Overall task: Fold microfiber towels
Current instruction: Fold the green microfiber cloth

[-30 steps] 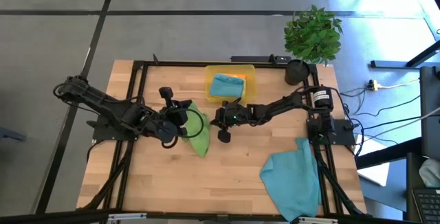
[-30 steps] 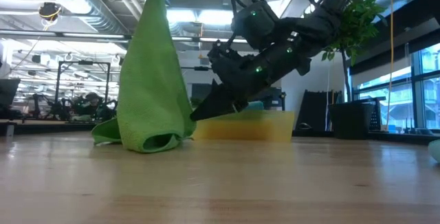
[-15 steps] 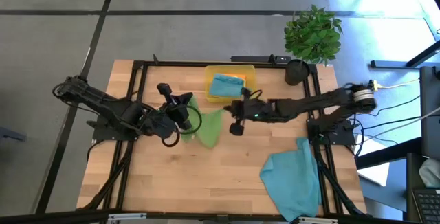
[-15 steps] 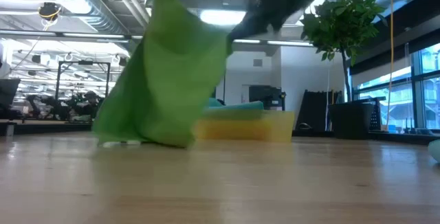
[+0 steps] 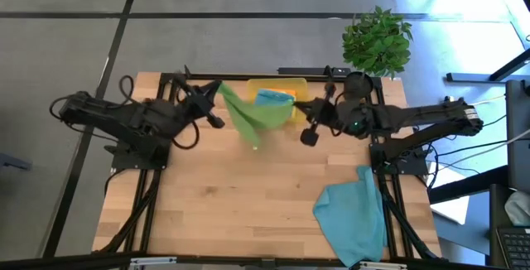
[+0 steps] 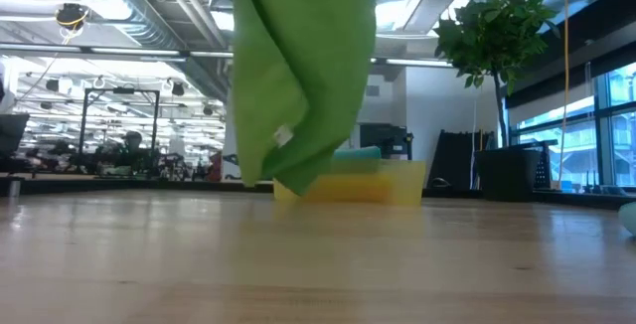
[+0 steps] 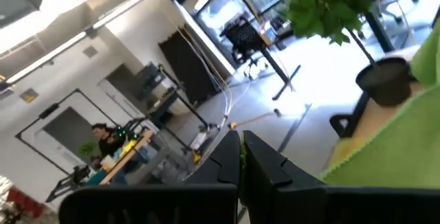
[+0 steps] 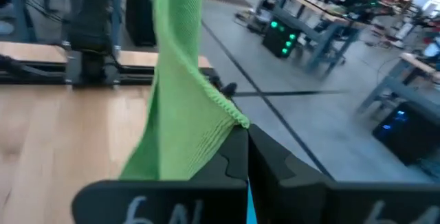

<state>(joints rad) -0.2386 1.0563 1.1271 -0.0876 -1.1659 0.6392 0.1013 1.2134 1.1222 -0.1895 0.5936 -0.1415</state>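
Observation:
A green microfiber towel (image 5: 252, 114) hangs in the air between my two grippers, over the far middle of the table. In the low view the green towel (image 6: 303, 76) hangs in loose folds, its lowest tip (image 6: 296, 189) clear of the tabletop, with a white label (image 6: 283, 137) showing. My left gripper (image 5: 217, 90) is shut on its left upper corner. My right gripper (image 5: 295, 113) is shut on its right upper corner. Both grippers are above the top of the low view. My left gripper pinches a thin edge of the towel's upper left corner (image 7: 241, 157) between its two shut fingers, coming from the table's left. The towel (image 7: 392, 148) hangs away from it, clear of the table. My right gripper pinches the towel's upper right corner (image 8: 234, 119) between its two shut fingers, coming from the table's right. The cloth falls from the fingers in folds toward the left gripper, lifted clear of the table.
A translucent yellow tray (image 5: 298, 86) with a teal towel (image 5: 272, 98) in it stands at the far edge, behind the green towel. Another teal towel (image 5: 352, 212) lies crumpled at the near right. A potted plant (image 5: 377, 42) stands at the far right corner.
Both grippers have risen and gone toward the far edge, the right one also toward the table's right, so they stand farther apart. The green towel, whose lower end lay bunched on the table, has been lifted clear and spread out between them.

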